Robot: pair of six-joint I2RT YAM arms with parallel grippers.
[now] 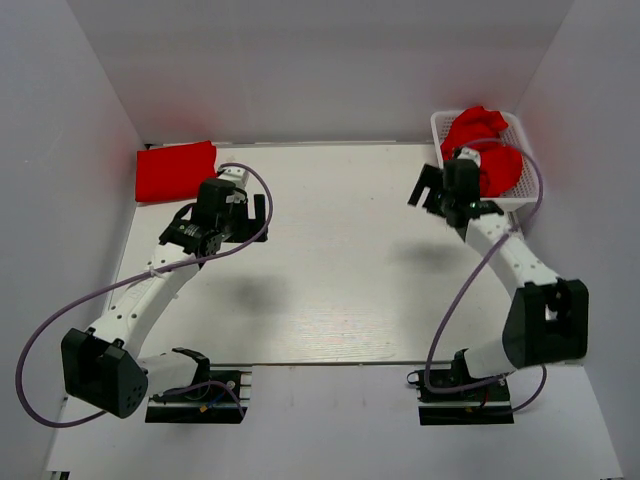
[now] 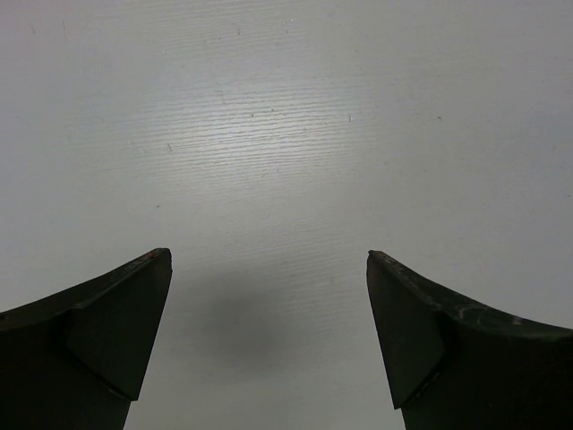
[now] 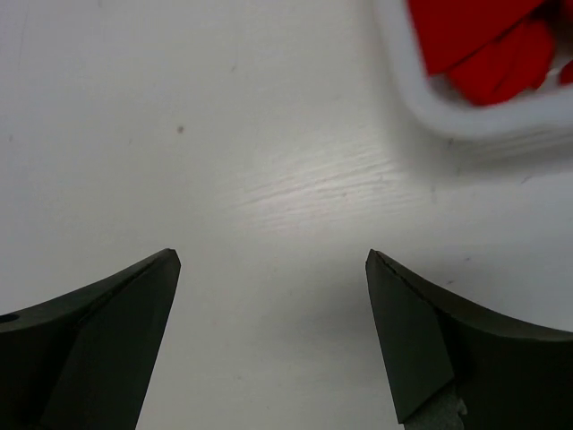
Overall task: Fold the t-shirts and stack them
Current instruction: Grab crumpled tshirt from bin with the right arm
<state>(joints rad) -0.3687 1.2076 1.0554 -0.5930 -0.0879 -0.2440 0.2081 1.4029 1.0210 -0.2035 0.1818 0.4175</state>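
Left tool [image 2: 269,258] spread, holding nothing, over tabletop [image 2: 286,134]. Right tool [image 3: 273,257] spread, holding nothing, near basket [image 3: 466,121] of crumpled red t-shirts [image 3: 474,36]. Folded red t-shirt [image 1: 175,170] at far-left corner.

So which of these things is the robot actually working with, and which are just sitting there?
Part of the job: folded red t-shirt, far left; crumpled red t-shirts; white plastic basket holding them.
Just there: purple cables on the arms; white wood-grain table.

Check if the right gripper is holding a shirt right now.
No, the right gripper is open over bare table, and the red shirts lie in the basket beyond it.
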